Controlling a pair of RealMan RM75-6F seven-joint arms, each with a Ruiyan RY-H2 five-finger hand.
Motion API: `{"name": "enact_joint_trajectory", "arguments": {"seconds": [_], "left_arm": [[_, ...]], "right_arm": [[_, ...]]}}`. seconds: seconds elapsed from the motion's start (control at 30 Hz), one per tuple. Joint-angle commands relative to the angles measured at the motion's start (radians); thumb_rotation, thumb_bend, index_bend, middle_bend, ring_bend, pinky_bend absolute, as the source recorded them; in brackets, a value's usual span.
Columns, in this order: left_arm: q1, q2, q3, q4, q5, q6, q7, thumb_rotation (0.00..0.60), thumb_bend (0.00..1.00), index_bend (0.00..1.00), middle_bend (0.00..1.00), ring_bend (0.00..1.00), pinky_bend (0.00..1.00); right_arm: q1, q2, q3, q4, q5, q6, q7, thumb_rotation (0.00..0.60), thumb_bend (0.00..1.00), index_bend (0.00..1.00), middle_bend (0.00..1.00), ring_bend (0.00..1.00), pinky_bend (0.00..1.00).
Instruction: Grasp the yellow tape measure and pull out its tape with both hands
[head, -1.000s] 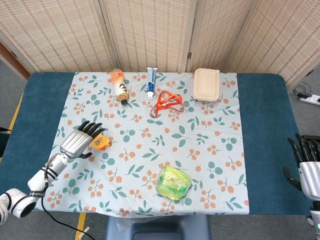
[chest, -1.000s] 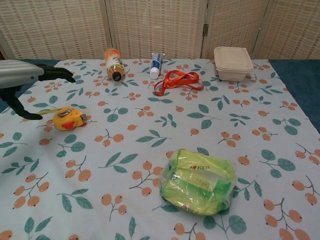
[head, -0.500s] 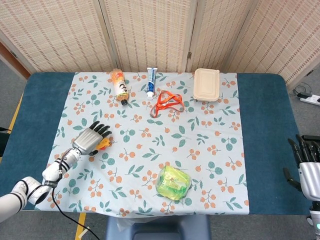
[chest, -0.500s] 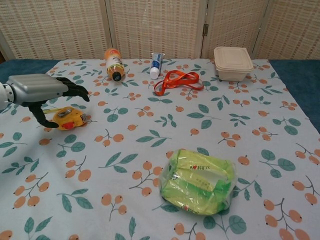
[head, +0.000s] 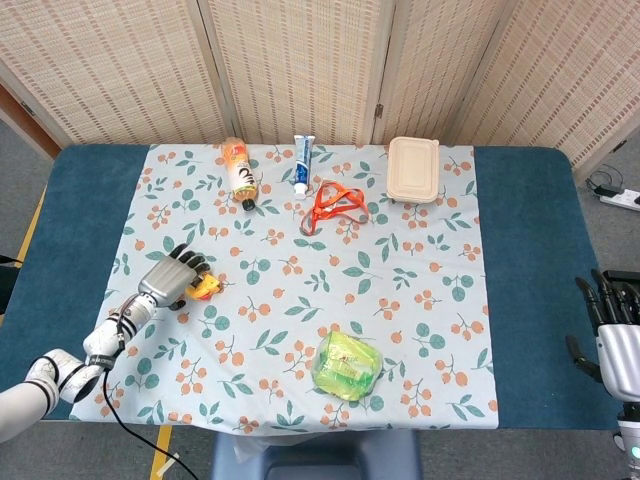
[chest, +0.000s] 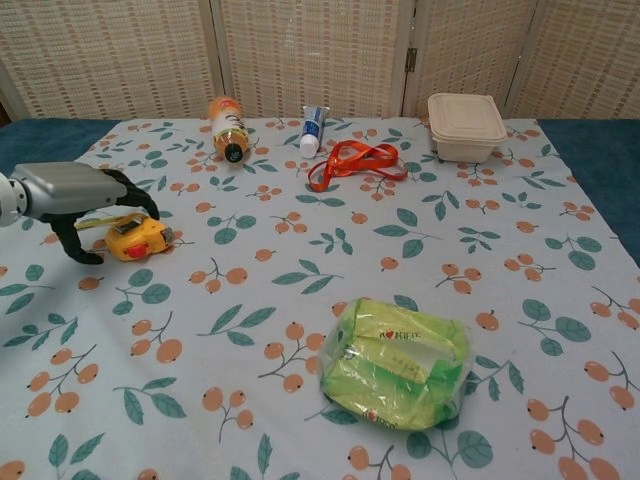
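The yellow tape measure (chest: 137, 238) (head: 205, 289) lies on the floral cloth at the left. My left hand (chest: 75, 195) (head: 172, 277) is cupped over its left end. The fingers (chest: 135, 192) curl down above its top, and the thumb sits just off its left side with a small gap. The tape measure still rests on the cloth and a short length of its tape is drawn out. My right hand (head: 612, 322) hangs off the table's right edge, fingers apart and holding nothing; the chest view does not show it.
An orange bottle (chest: 227, 127), a toothpaste tube (chest: 313, 129), an orange lanyard (chest: 352, 161) and a beige lidded box (chest: 465, 126) line the back of the cloth. A green packet (chest: 396, 363) lies front centre. Blue table (head: 530, 250) borders the cloth.
My left hand has come down beside the tape measure, and its fingers have curled from stretched out to cupped over it. The tape measure and the right hand have not moved.
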Motion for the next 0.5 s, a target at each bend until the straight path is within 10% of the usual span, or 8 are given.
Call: {"name": "enact_joint_trajectory", "arguments": {"seconds": [0.03, 0.5], "left_arm": [[0.007, 0.009, 0.004, -0.010, -0.005, 0.011, 0.002, 0.600, 0.31, 0.25, 0.20, 0.16, 0.01], [0.017, 0.036, 0.002, -0.086, -0.046, 0.023, -0.008, 0.600, 0.31, 0.25, 0.26, 0.21, 0.04]], "right_arm": [[0.000, -0.001, 0.000, -0.001, 0.000, 0.000, -0.001, 0.600, 0.43, 0.00, 0.00, 0.09, 0.00], [-0.002, -0.002, -0.002, 0.011, 0.000, -0.004, 0.017, 0.600, 0.43, 0.00, 0.00, 0.09, 0.00]]}}
